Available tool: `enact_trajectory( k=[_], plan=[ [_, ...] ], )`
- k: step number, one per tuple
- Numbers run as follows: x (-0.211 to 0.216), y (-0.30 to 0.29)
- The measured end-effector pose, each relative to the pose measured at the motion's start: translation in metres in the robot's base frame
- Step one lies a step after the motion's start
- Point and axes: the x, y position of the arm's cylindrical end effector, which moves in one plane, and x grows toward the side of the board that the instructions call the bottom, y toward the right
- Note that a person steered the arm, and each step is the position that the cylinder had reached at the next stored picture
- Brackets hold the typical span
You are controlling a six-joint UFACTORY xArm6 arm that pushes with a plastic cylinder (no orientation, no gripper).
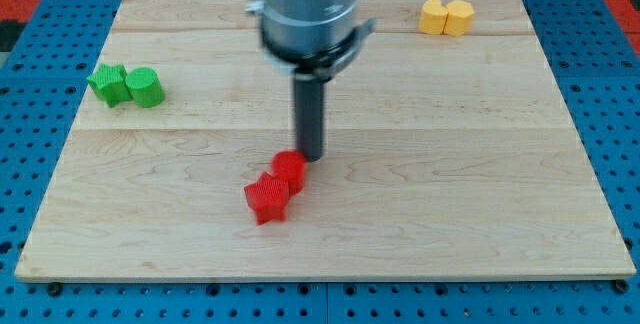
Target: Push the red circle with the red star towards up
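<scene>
A red circle [289, 170] lies near the middle of the wooden board [450, 184], a little toward the view's bottom. A red star [267, 199] touches it at its lower left. My tip [311, 156] stands at the circle's upper right edge, touching it or nearly so. The dark rod rises from the tip to the grey arm body [308, 9] at the view's top.
A green star [107, 84] and a green circle [144, 87] sit together at the view's left. Two yellow blocks [446, 16] sit together at the view's top right. The board rests on a blue pegboard [30, 114].
</scene>
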Motion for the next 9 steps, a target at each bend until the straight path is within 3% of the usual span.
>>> enact_trajectory(
  k=[1, 2, 3, 4, 5, 7, 9],
  plan=[
    [-0.002, -0.058],
    [-0.025, -0.052],
    [0.018, -0.105],
    [0.098, -0.105],
    [0.126, -0.085],
    [0.127, -0.001],
    [0.115, -0.034]
  ],
)
